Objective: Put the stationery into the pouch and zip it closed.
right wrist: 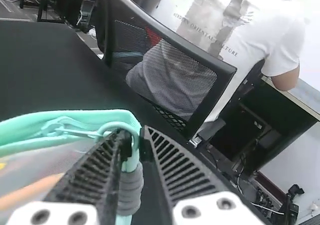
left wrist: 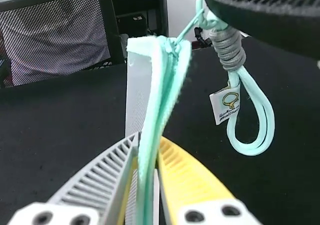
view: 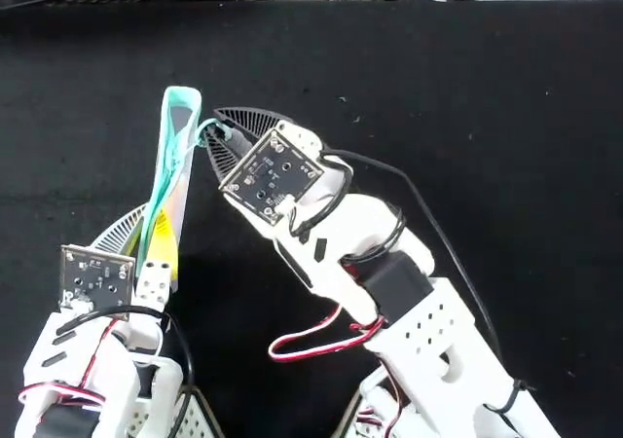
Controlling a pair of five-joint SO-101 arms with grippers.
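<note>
Right gripper (view: 216, 134) is clenched on the mint pull cord (left wrist: 250, 120), its black jaws pinching it just above the grey-wrapped part, beside the far end of the pouch (view: 175, 156). Left gripper (left wrist: 149, 145) is clamped on the pouch's near end, one grey and one yellow jaw on either side of the mint zip seam. The pouch stands on its edge, left of centre on the black table (view: 438, 88), running from near to far. The zip slider (left wrist: 172, 45) sits partway along the seam, so the zip is still open at the far end, and orange and yellow shapes show faintly through the pouch wall in the right wrist view. The main risk, as I judge it, is pulling further on a slider that still has a clear stretch of travel left. That load would go straight into the left gripper's hold, and the thin pouch could slide out or twist flat. The cord is soft and held at one narrow spot, so a sideways tug could also let it slip free. If the left gripper lets go first, the pouch would hang from the cord and swing.
</note>
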